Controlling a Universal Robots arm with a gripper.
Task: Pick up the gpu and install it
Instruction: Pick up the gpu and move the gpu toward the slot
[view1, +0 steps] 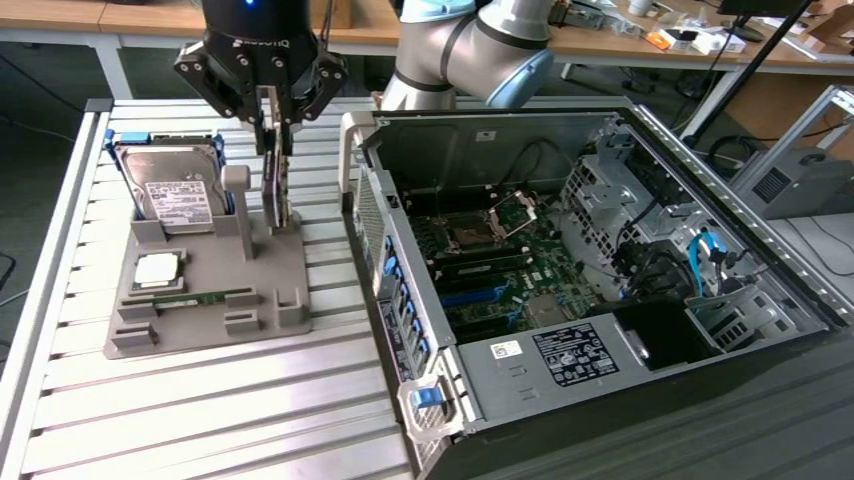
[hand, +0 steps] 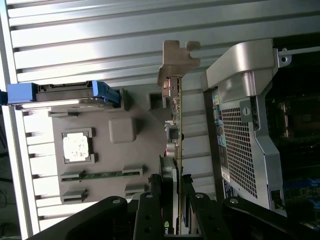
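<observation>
Black two-finger gripper (view1: 275, 140) clamped on thin dark upright gpu card (view1: 274, 200), grey moulded holder tray (view1: 200, 325) just below, open metal computer case (view1: 454, 140) beside

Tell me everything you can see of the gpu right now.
The gpu is a thin dark circuit card seen edge-on, with small components on its face and a silvery metal bracket at one end. It stands upright with its lower edge at the grey holder, beside the hard drive. The gripper is closed on its upper part, a finger on each side.
</observation>
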